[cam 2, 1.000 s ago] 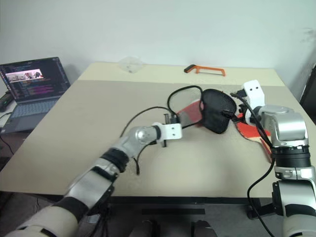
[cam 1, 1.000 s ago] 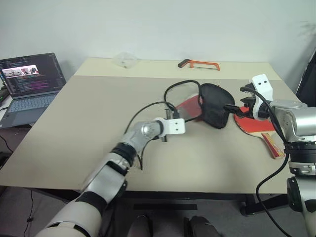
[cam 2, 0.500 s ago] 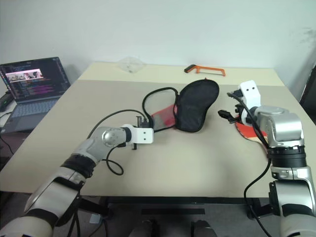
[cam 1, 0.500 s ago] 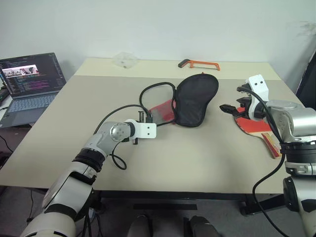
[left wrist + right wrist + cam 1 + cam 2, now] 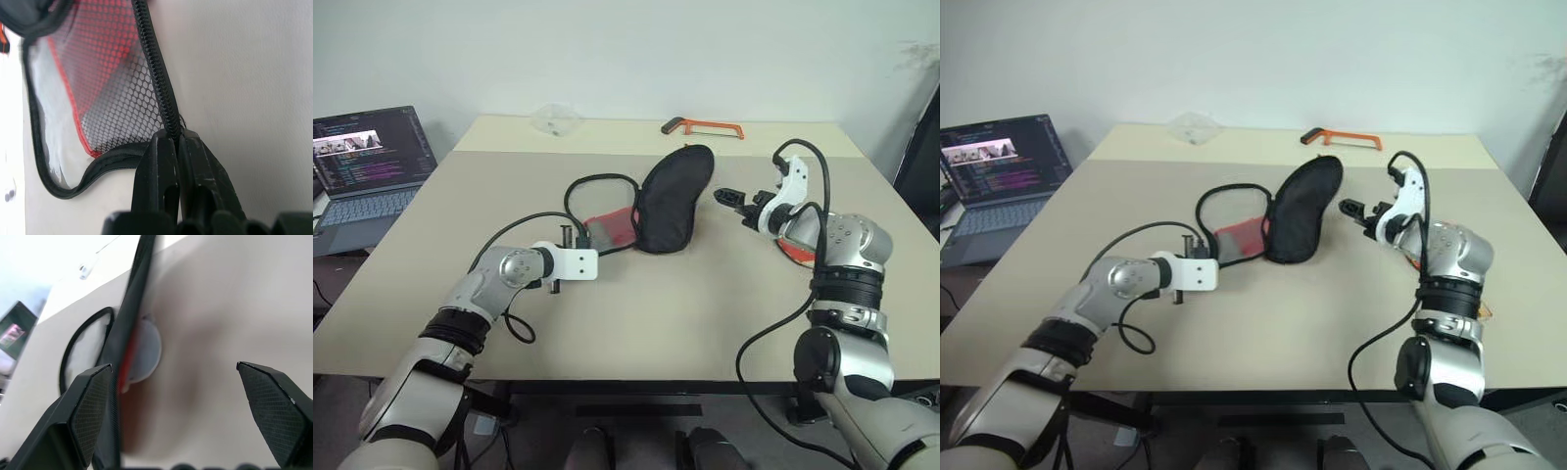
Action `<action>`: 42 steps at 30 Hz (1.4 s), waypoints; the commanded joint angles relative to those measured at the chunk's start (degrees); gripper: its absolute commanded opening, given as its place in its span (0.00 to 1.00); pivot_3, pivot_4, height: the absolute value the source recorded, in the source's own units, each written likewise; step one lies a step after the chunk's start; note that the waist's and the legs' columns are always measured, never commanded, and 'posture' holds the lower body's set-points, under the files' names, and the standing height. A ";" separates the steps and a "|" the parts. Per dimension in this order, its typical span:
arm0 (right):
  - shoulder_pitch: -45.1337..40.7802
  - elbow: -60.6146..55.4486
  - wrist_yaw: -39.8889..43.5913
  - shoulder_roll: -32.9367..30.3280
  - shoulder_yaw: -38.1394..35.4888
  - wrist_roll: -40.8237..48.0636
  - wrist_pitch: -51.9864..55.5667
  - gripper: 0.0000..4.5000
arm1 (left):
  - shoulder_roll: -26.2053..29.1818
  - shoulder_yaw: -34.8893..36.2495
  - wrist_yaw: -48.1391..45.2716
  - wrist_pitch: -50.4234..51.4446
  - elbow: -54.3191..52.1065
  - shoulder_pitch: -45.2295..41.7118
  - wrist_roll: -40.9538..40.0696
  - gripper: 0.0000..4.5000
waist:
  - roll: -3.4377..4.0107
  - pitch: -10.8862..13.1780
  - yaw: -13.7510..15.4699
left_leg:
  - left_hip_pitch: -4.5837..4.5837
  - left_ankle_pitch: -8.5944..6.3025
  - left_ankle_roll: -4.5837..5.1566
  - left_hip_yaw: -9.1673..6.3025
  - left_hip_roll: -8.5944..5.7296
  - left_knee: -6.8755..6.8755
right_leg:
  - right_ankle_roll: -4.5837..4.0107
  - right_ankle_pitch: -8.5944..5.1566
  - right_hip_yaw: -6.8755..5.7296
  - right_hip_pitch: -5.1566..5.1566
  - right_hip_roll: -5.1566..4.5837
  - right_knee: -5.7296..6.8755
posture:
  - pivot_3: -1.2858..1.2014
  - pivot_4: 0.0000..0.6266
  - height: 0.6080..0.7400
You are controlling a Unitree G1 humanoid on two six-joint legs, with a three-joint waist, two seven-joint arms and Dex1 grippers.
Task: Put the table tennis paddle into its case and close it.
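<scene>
Case held open on the table, paddle apart

The left gripper point(image 5: 177, 142) is closed on the zipper edge of the case point(image 5: 668, 201). The right gripper point(image 5: 732, 201), jaws wide and empty, hovers beside the case; the paddle point(image 5: 795, 245) lies behind it.

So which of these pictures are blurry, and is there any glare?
Right wrist view: the case edge is smeared and soft, and the upper corner washes out to white. Left wrist view: the mesh and zip are sharp, with pale glare along one side. Head views: evenly lit, soft shadow under the case.
</scene>
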 commanded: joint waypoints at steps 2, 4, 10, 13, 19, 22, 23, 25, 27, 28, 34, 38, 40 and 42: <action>0.27 -2.28 -1.56 1.73 -0.82 3.20 0.70 1.00 | 2.85 2.59 -1.68 1.40 -3.91 2.68 -1.18 0.00 | 0.00 0.00 -0.08 | 0.00 0.00 0.00 -0.01 0.00 -0.01 | -0.01 0.00 -0.01 0.00 0.00 0.00 | 0.52 0.24 1.00; 0.24 -2.04 -2.15 2.55 -0.73 3.97 0.45 1.00 | 3.48 3.04 -1.55 1.70 -4.77 3.68 -1.04 0.00 | 0.00 0.00 -0.10 | 0.00 0.00 0.00 0.00 0.00 -0.03 | -0.01 -0.01 -0.01 0.00 -0.01 0.00 | 0.52 0.24 1.00; -1.21 -1.30 -3.10 4.09 -0.94 6.27 -0.35 1.00 | 2.72 3.31 -0.59 3.55 -6.22 4.54 -0.19 0.00 | 0.00 0.00 -0.25 | 0.00 0.00 0.00 -0.01 0.01 -0.02 | -0.01 -0.01 -0.02 0.00 0.00 0.01 | 0.52 0.24 1.00; -2.23 -0.82 -3.49 3.67 -1.60 7.18 -0.24 1.00 | 1.76 3.09 0.02 4.48 -6.82 4.72 0.08 0.00 | 0.00 0.00 -0.23 | 0.00 0.00 0.00 -0.01 0.00 -0.02 | -0.01 -0.01 -0.02 0.00 0.00 0.00 | 0.52 0.24 1.00; -1.53 -0.55 -3.12 6.63 1.94 7.34 -0.28 1.00 | 1.14 4.94 -1.90 8.33 -10.01 6.72 -2.86 0.06 | 0.00 0.00 -0.34 | 0.01 0.00 0.00 -0.01 0.01 -0.02 | -0.02 -0.01 -0.01 0.00 0.00 0.00 | 0.52 0.24 1.00; -1.27 0.69 -3.23 8.47 3.21 6.90 -1.94 1.00 | 1.16 5.52 -3.33 10.30 -12.44 7.60 -3.89 0.25 | 0.00 0.00 -0.59 | 0.01 0.00 0.00 -0.02 0.01 -0.04 | -0.02 -0.01 -0.02 -0.01 0.01 0.00 | 0.52 0.24 1.00; -1.32 1.33 -3.24 8.87 3.52 6.81 -2.60 1.00 | 1.21 5.71 -3.46 10.68 -13.10 7.80 -4.01 0.33 | 0.00 0.00 -0.68 | 0.01 0.00 0.00 -0.02 0.01 -0.05 | -0.02 -0.01 -0.02 0.00 0.00 -0.01 | 0.52 0.24 1.00; -1.53 2.68 -3.19 9.37 4.18 6.55 -3.88 1.00 | 1.44 6.09 -3.90 11.44 -14.28 8.17 -4.33 0.49 | 0.00 0.00 -0.65 | 0.00 0.00 0.00 -0.01 0.00 -0.06 | -0.02 -0.01 -0.02 0.00 -0.01 -0.03 | 0.52 0.24 1.00; -2.48 4.95 -2.90 9.72 4.89 6.23 -5.85 1.00 | 2.17 7.80 -5.78 14.68 -16.76 9.47 -6.39 0.65 | 0.00 0.00 -0.66 | 0.00 0.00 0.00 -0.02 -0.01 -0.06 | -0.02 -0.01 -0.03 0.01 -0.02 -0.05 | 0.52 0.24 1.00; -2.85 5.83 -2.76 9.73 5.22 6.19 -6.64 1.00 | 2.34 8.67 -7.26 16.84 -18.10 10.20 -7.72 0.74 | 0.00 0.00 -0.73 | 0.00 0.00 0.00 -0.01 -0.01 -0.07 | -0.02 -0.01 -0.03 0.00 -0.02 -0.06 | 0.52 0.24 1.00; -4.78 10.11 -2.38 9.64 6.07 6.18 -10.41 1.00 | 3.48 15.78 -12.30 29.61 -26.39 12.33 -16.21 0.81 | 0.00 0.00 -0.95 | 0.01 0.00 0.00 -0.05 0.02 -0.20 | -0.08 -0.05 -0.06 -0.04 0.00 -0.05 | 0.52 0.24 1.00; -6.03 10.83 -1.61 9.91 7.01 6.32 -11.20 0.86 | 4.35 16.65 -10.91 30.68 -24.62 11.42 -16.26 0.81 | 0.00 0.00 -0.95 | 0.01 0.00 0.00 -0.11 0.02 -0.22 | -0.10 -0.06 -0.10 -0.04 0.02 -0.04 | 0.52 0.24 1.00; -7.36 9.94 -0.81 9.69 8.47 6.10 -11.03 0.70 | 4.63 16.37 -10.38 30.20 -23.82 11.42 -15.98 0.81 | 0.00 0.00 -0.95 | 0.01 0.00 0.00 -0.10 0.02 -0.23 | -0.10 -0.06 -0.09 -0.04 0.02 -0.06 | 0.52 0.24 1.00; -8.94 8.09 1.71 8.64 11.95 4.83 -11.17 0.54 | 4.68 16.22 -9.77 30.05 -23.26 11.26 -16.08 0.81 | 0.00 0.00 -0.93 | 0.01 0.00 0.00 -0.09 0.02 -0.26 | -0.11 -0.06 -0.09 -0.05 0.02 -0.07 | 0.52 0.24 1.00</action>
